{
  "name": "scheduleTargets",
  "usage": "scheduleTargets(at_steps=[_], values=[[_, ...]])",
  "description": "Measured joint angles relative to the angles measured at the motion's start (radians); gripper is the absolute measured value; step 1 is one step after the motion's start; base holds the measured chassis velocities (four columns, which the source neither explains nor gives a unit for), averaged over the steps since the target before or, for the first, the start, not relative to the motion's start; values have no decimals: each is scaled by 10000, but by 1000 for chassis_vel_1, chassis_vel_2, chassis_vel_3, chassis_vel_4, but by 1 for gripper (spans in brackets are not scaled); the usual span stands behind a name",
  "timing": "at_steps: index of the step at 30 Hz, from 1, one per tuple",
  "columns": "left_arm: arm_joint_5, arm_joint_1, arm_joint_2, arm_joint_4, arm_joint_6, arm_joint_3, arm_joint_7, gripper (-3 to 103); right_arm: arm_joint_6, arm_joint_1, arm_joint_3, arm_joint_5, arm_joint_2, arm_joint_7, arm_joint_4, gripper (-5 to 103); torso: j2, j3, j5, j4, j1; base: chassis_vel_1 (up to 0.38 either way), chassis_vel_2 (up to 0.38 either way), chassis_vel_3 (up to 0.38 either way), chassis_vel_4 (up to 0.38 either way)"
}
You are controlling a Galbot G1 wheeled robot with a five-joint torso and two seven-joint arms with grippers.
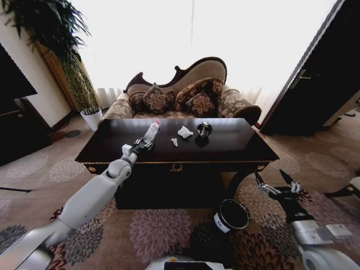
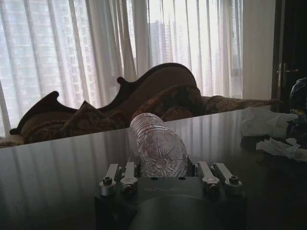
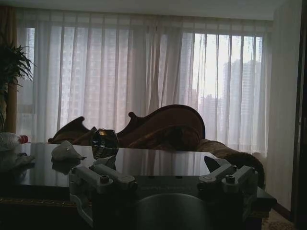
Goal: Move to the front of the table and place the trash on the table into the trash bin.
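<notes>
Left pincer (image 1: 144, 143) grips bottle (image 1: 151, 133) mid-table (image 1: 236, 147).

In the left wrist view the gripper body hides at most a sliver of the base end of the clear bottle (image 2: 156, 146), and the picture's edge cuts the dark shiny object (image 2: 299, 98). In the head view the tabletop (image 1: 230, 143) hides no part of the trash bin (image 1: 230, 216), and the small scrap (image 1: 175, 142) is too small to make out

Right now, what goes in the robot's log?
left gripper: shut on plastic bottle, over table | right gripper: open, beside trash bin
</notes>
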Motion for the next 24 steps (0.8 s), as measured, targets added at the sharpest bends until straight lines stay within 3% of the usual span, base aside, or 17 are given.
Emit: scheduleTargets(at_steps=[2,10,13,19,24], values=[[-35,76,133,-127,0,-114,-12,42,5,12,-45,-26,-18,0,-26,100,0,0,0,-1,0,0,0,0,0],[-372,625,700,-1066,225,-507,-79,41,61,92,-229,-323,49,103,-118,100,0,0,-1,-1,0,0,0,0,0],[-819,1244,1185,-2285,513,-754,-154,41,421,214,-379,-1355,297,290,-339,100,0,-1,-2,1,0,0,0,0,0],[-1391,1771,1823,-3608,740,-849,-133,41,1011,216,-476,-3023,585,565,-519,100,1,-1,2,-1,0,0,0,0,0],[-2067,2276,2280,-4711,942,-944,-86,41,1970,409,-513,-5321,870,1179,-844,100,1,-1,-1,0,-1,0,0,0,0]])
